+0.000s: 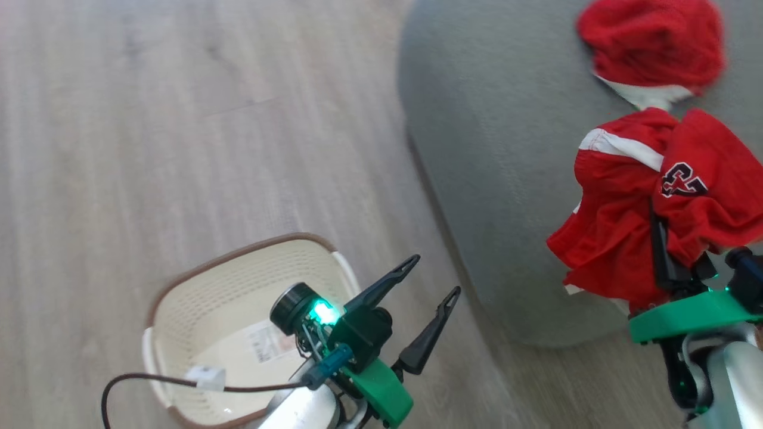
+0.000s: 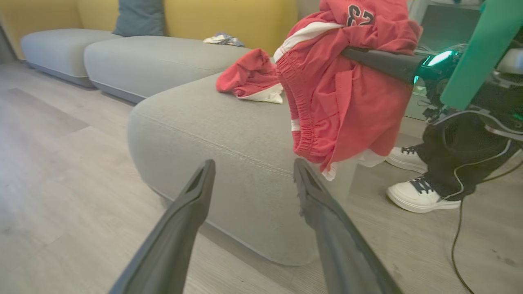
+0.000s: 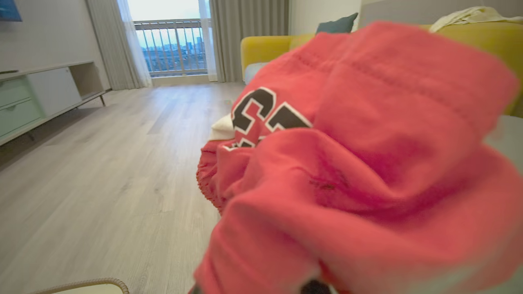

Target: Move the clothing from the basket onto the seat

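Over the seat's (image 1: 506, 179) edge, your right gripper (image 1: 664, 238) clamps the logo garment (image 1: 620, 220); your left gripper (image 1: 435, 275) hangs spread near the basket (image 1: 238, 280).

Left gripper (image 1: 435, 275) with two long black tapered fingers (image 1: 381, 287), bright green bracket (image 1: 381, 393), round black cylinder (image 1: 292, 305), teal light (image 1: 323, 311) glowing beside it, thin dark cable (image 1: 137, 376) with white tag (image 1: 205, 377), silvery forearm (image 1: 304, 412), matching green bracket (image 1: 685, 313) on the right.
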`<state>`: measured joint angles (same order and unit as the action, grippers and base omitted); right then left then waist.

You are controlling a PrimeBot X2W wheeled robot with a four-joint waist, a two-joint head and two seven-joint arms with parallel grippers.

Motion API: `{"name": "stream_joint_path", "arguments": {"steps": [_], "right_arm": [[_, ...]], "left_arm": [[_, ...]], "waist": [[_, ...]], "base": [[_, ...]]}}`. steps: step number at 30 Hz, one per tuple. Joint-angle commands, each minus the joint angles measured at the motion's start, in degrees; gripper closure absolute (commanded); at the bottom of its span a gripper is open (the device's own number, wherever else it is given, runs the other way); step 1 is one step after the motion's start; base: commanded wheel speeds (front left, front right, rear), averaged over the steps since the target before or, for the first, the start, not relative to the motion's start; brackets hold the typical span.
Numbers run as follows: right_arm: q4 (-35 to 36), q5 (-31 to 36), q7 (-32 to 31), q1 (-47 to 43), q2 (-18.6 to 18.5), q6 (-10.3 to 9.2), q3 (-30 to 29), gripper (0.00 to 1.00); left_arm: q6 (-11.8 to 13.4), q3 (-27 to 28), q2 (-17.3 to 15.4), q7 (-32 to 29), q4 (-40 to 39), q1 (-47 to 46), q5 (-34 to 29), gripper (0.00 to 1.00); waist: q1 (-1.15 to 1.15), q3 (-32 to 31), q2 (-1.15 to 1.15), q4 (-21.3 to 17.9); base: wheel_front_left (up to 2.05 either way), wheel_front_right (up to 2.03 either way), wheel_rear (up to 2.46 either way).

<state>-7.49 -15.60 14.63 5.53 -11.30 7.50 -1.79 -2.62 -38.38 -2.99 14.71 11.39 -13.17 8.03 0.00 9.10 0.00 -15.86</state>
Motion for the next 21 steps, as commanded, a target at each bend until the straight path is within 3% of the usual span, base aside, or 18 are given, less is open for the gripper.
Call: {"name": "stream_joint_path", "arguments": {"steps": [1, 2, 13, 21], "right_arm": [[1.91, 0.35, 0.37, 1.58, -0.52, -0.01, 0.53, 1.00], [1.71, 0.35, 0.37, 1.43, -0.31, -0.01, 0.27, 1.00], [0.55, 0.55, 0.37, 0.33, 0.46, -0.01, -0.18, 1.00], [1.22, 0.50, 0.37, -0.48, 1.03, -0.01, -2.09, 1.00]], "left_arm": [[-0.18, 1.75, 0.12, 0.29, -1.71, -2.64, -0.37, 0.00], [-0.22, 1.97, 0.12, 0.29, -1.69, -2.81, -0.56, 0.00], [-0.79, 0.78, 0.12, 0.29, -1.73, -2.08, -0.34, 0.00], [-1.08, -1.04, 0.12, 0.29, -1.51, -2.82, 0.61, 0.00]], "waist": [[0.00, 1.47, 0.00, -3.94], [0.00, 1.78, 0.00, -6.05], [0.00, 1.64, 0.00, -14.18], [0.00, 2.05, 0.00, -15.06]], "base": [[0.00, 0.00, 0.00], [0.00, 0.00, 0.00], [0.00, 0.00, 0.00], [0.00, 0.00, 0.00]]}}
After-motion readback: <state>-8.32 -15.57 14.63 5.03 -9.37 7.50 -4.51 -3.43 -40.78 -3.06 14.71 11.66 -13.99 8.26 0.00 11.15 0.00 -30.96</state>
